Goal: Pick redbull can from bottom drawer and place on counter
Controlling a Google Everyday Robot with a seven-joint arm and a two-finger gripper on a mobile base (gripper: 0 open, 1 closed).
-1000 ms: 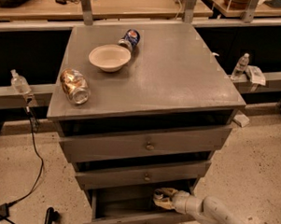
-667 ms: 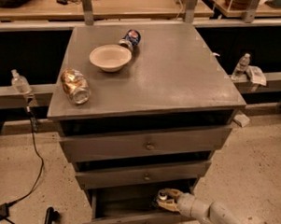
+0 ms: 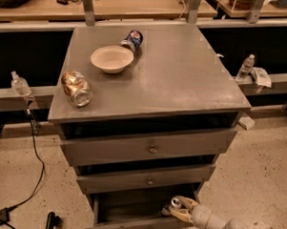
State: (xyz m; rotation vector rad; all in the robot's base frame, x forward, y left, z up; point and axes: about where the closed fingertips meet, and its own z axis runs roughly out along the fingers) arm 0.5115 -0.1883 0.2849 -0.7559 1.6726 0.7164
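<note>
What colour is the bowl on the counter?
The bowl is plain cream-white, seen in the camera view. The gripper is down in the bottom drawer.

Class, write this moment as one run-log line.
stage: pick | gripper: at redbull can inside open bottom drawer | counter: redbull can not yet placed

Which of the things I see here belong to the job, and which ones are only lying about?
For the job: redbull can, at the hand inside the open bottom drawer; counter.

Lying about: white bowl, gold can on its side and blue can, all on the counter; two plastic bottles beside the cabinet.
</note>
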